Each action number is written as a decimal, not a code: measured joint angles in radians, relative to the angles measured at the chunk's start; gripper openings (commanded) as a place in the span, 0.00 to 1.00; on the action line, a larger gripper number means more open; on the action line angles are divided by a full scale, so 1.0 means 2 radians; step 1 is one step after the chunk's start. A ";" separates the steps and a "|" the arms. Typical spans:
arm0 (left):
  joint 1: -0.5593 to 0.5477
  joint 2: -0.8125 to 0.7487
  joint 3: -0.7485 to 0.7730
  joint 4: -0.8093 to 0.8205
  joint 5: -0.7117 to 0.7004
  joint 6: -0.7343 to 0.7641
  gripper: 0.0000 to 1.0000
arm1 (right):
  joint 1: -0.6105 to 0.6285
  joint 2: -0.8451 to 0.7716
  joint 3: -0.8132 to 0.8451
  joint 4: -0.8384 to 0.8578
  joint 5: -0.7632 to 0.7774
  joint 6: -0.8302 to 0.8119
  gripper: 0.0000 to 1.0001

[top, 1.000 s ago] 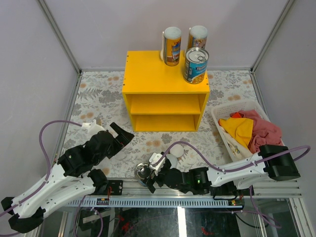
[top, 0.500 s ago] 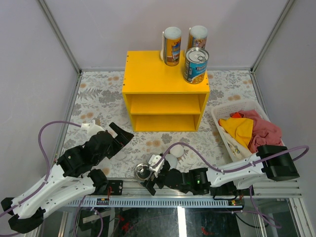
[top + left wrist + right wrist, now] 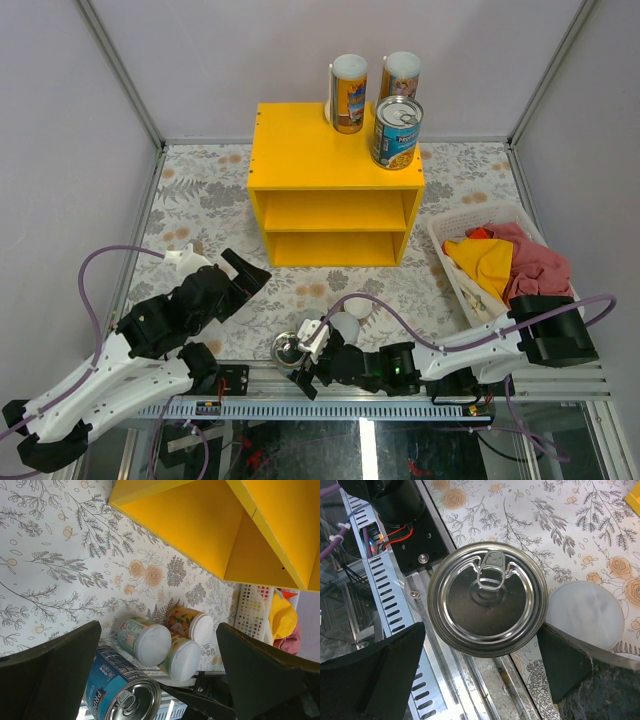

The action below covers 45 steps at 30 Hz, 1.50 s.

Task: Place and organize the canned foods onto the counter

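Top view: the bright yellow box-shaped shelf unit (image 3: 335, 150) stood at the far side of the floral-patterned table (image 3: 200, 190), carrying on its flat top two tall white-lidded cans (image 3: 348, 93) (image 3: 400, 75) and one wide blue-labelled tin (image 3: 396, 132); both front compartments were bare. A second blue-labelled tin with a silver pull-tab lid (image 3: 487, 599) stood upright at the table's near edge, three small white-lidded cans (image 3: 145, 641) (image 3: 190, 625) (image 3: 182, 657) clustered just beside it. The right gripper (image 3: 300, 358) hung above this tin, jaws spread wide to either side of the lid, gripping nothing. The left gripper (image 3: 225, 270), jaws likewise apart and empty, pointed towards the cans. A white plastic basket (image 3: 445, 250) of cloth lay to the right.
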 measured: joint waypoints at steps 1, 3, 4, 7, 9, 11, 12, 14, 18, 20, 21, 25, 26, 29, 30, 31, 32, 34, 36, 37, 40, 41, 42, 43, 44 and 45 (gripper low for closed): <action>0.000 0.000 -0.001 0.000 0.000 0.000 1.00 | 0.000 0.002 0.000 0.000 0.000 0.000 0.99; 0.000 0.000 -0.003 0.000 0.000 0.000 1.00 | 0.000 0.007 0.000 0.001 -0.002 0.000 0.99; 0.000 0.000 -0.004 0.000 0.000 0.000 1.00 | 0.000 0.010 0.000 0.003 -0.002 -0.001 0.99; 0.000 0.001 -0.005 0.001 0.000 0.000 1.00 | -0.001 0.017 0.000 0.008 -0.003 -0.003 0.99; 0.000 0.002 -0.006 0.001 0.000 0.000 1.00 | -0.001 0.024 0.000 0.015 -0.005 -0.005 0.99; 0.000 0.003 -0.007 0.001 0.000 0.000 1.00 | -0.001 0.031 0.000 0.021 -0.007 -0.008 0.99; 0.000 0.004 -0.007 0.001 0.000 0.000 1.00 | -0.001 0.035 0.001 0.023 -0.008 -0.010 0.99; 0.000 0.004 -0.008 0.001 0.000 0.000 1.00 | -0.001 0.040 0.001 0.027 -0.009 -0.012 0.99; 0.000 0.005 -0.009 0.001 0.000 0.000 1.00 | -0.002 0.049 0.005 0.033 -0.014 -0.017 0.99; 0.000 0.005 -0.009 0.001 0.000 0.001 1.00 | -0.004 0.050 0.005 0.038 -0.019 -0.019 0.99; 0.000 0.005 -0.009 0.002 0.000 0.001 1.00 | -0.007 0.051 0.006 0.040 -0.022 -0.019 0.99; 0.000 0.006 -0.013 0.004 0.001 0.001 1.00 | -0.017 0.058 0.012 0.043 -0.032 -0.019 0.99; 0.000 0.007 -0.014 0.004 0.001 0.001 1.00 | -0.018 0.061 0.014 0.045 -0.033 -0.019 0.99; 0.001 0.010 -0.016 0.005 0.003 0.004 1.00 | -0.025 0.076 0.025 0.051 -0.035 -0.021 0.99; 0.001 0.012 -0.016 0.006 0.003 0.006 1.00 | -0.028 0.082 0.029 0.054 -0.038 -0.023 0.99; 0.001 0.014 -0.016 0.007 0.003 0.007 1.00 | -0.031 0.087 0.031 0.056 -0.040 -0.023 0.99; 0.001 0.015 -0.016 0.008 0.004 0.008 0.99 | -0.034 0.090 0.033 0.058 -0.041 -0.024 0.99; 0.003 0.017 -0.016 0.008 0.004 0.011 1.00 | -0.040 0.098 0.036 0.066 -0.045 -0.024 1.00; 0.004 0.017 -0.016 0.008 0.004 0.012 1.00 | -0.046 0.106 0.039 0.074 -0.054 -0.025 0.98; 0.004 0.017 -0.016 0.008 0.004 0.012 1.00 | -0.049 0.109 0.041 0.077 -0.057 -0.025 0.97; 0.006 0.014 -0.016 0.008 0.004 0.012 1.00 | -0.055 0.115 0.044 0.084 -0.064 -0.029 0.94; 0.007 0.013 -0.016 0.008 0.004 0.012 1.00 | -0.058 0.117 0.044 0.087 -0.066 -0.030 0.93; 0.007 0.011 -0.016 0.008 0.004 0.012 1.00 | -0.060 0.118 0.045 0.089 -0.068 -0.031 0.92; 0.007 0.010 -0.016 0.008 0.004 0.012 1.00 | -0.061 0.119 0.045 0.090 -0.070 -0.032 0.90; 0.007 0.008 -0.016 0.008 0.004 0.012 1.00 | -0.064 0.121 0.046 0.093 -0.072 -0.032 0.89; 0.008 0.007 -0.016 0.008 0.004 0.013 1.00 | -0.066 0.123 0.046 0.097 -0.073 -0.033 0.87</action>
